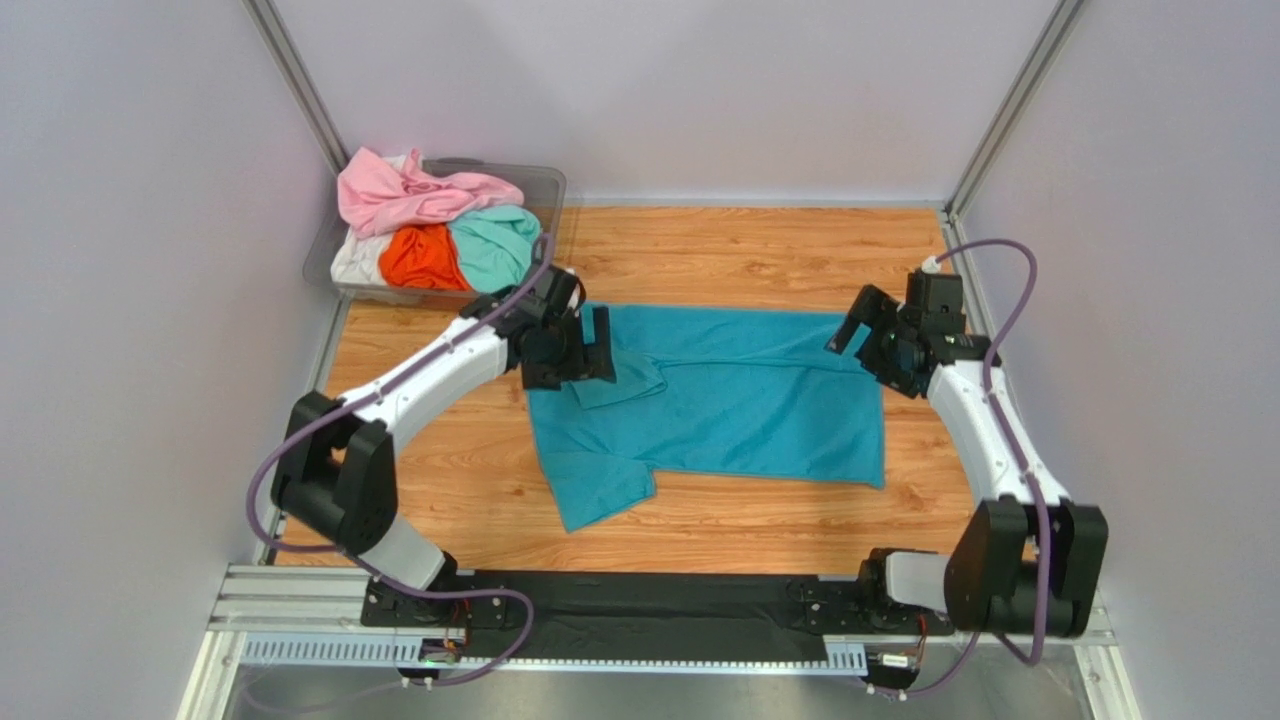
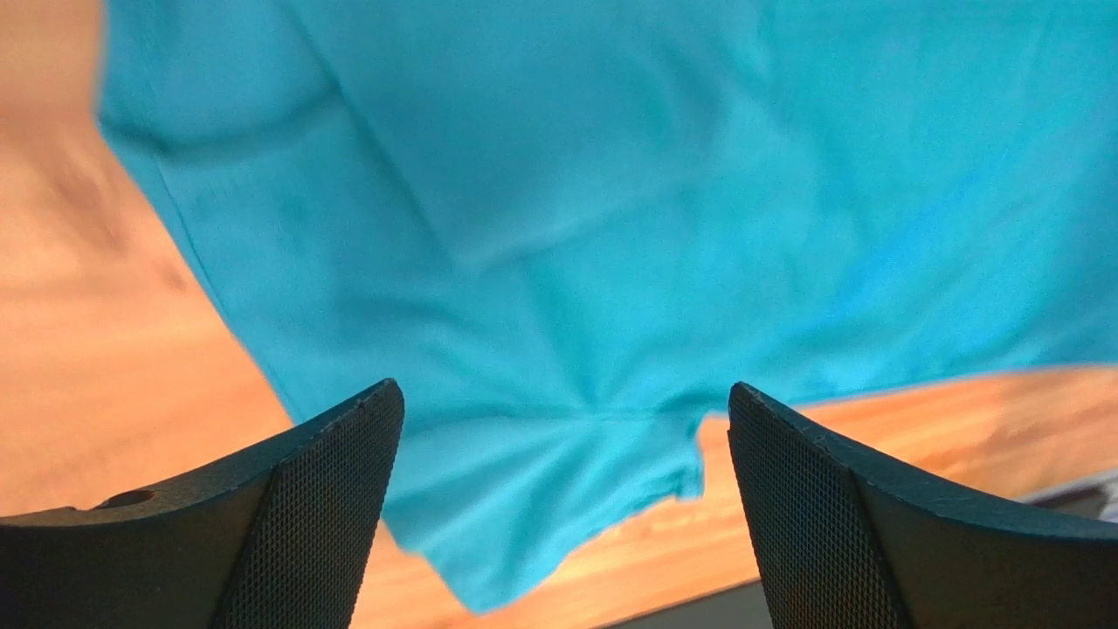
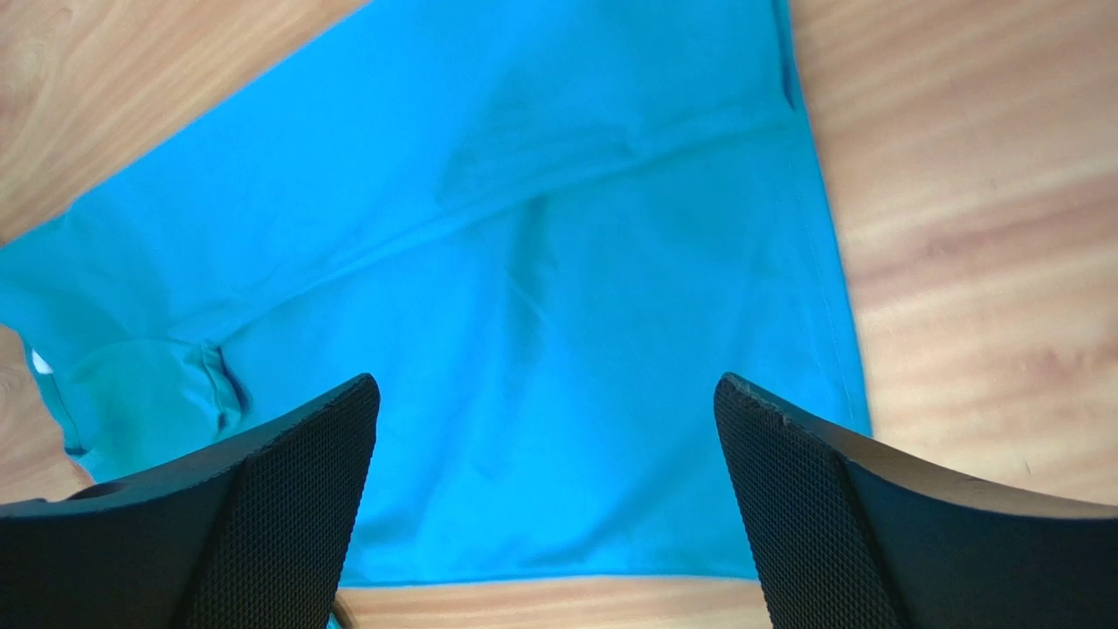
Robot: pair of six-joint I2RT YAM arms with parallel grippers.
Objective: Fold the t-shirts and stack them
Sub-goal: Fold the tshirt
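Left gripper (image 1: 598,348): spread wide, pinching nothing, above the left end of the teal shirt (image 1: 736,405). Right gripper (image 1: 860,333): equally wide and empty, above the shirt's far right corner.

Only from the top view: the whole teal shirt, flat on the table (image 1: 721,248) between the two arms, hem to the right, one sleeve jutting toward the near left, the other folded onto the body. Only there too: the tub (image 1: 549,188) in the far left corner, heaped with the pink shirt (image 1: 421,192), orange shirt (image 1: 421,258), mint shirt (image 1: 496,243) and white shirt (image 1: 356,258), apart from the teal one.

From the left wrist view: left gripper (image 2: 562,393) with dotted pads far apart, blurred teal shirt (image 2: 591,197) filling the gap and beyond, a rumpled sleeve edge low in the middle, wood on both sides.

From the right wrist view, sharper: right gripper (image 3: 547,380) just as wide, teal shirt (image 3: 525,262) beneath, straight hem down the right, a long slanting crease across the cloth, a sleeve cuff at the left edge.

Contact between fingertips and cloth: cannot tell from any view.
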